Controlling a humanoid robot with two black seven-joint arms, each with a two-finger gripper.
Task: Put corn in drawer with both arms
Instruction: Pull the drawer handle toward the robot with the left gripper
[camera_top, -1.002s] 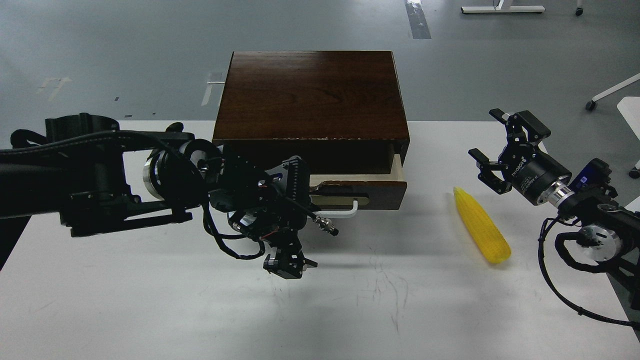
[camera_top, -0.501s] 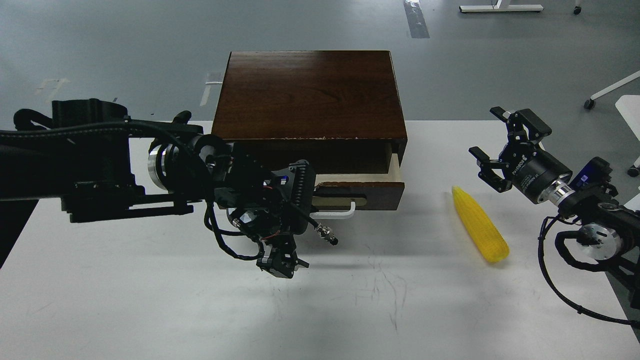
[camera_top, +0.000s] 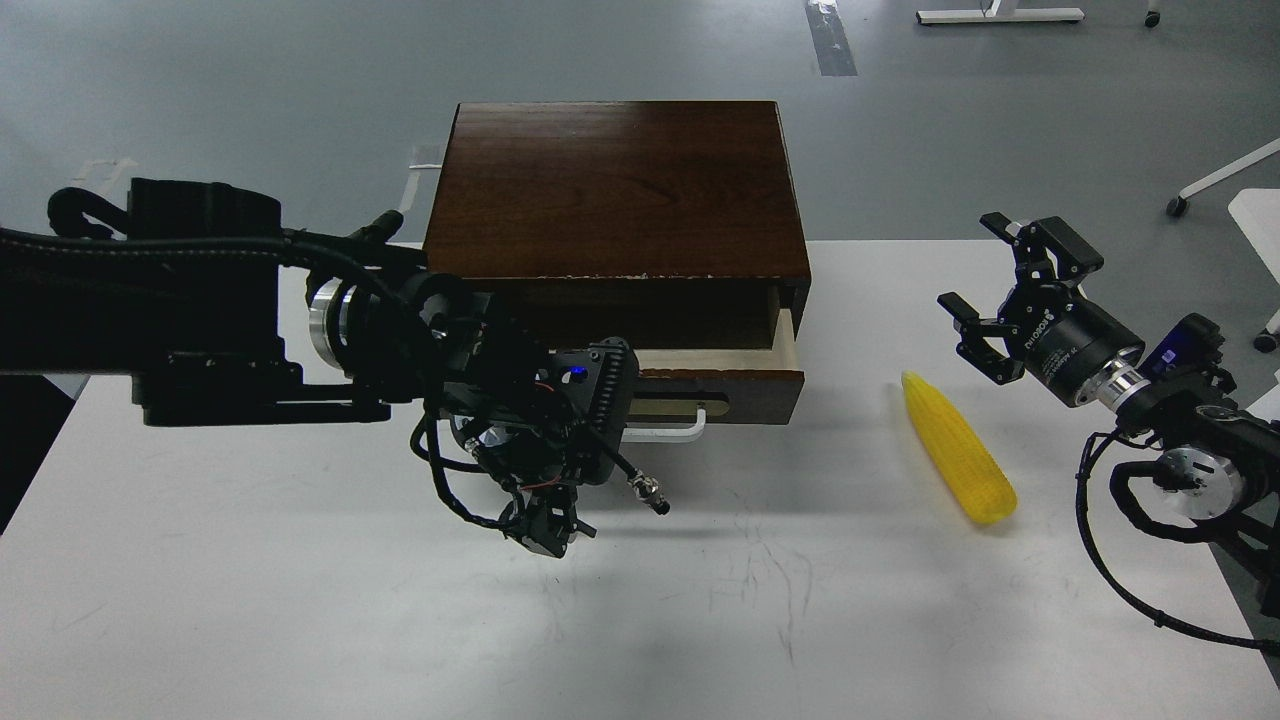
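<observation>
The yellow corn (camera_top: 958, 462) lies on the white table (camera_top: 300, 600), to the right of the dark brown box (camera_top: 615, 190). The drawer (camera_top: 740, 385) is pulled out a little, showing a strip of pale wood and its white bar handle (camera_top: 672, 432). My left gripper (camera_top: 548, 528) hangs fingers-down well above the table, in front of the drawer's left half. It is small and dark, and holds nothing that I can see. My right gripper (camera_top: 985, 292) is open and empty, above the table just behind the corn's tip.
The table's far edge runs behind the box, with grey floor beyond. White furniture legs on castors (camera_top: 1215, 190) stand on the floor at far right. My right arm's cables (camera_top: 1130, 590) hang over the table's right edge. Scuff marks (camera_top: 770, 580) mark the table front.
My left arm has swung slightly right and its gripper has shifted left and turned. The right gripper, the corn and the drawer have barely moved.
</observation>
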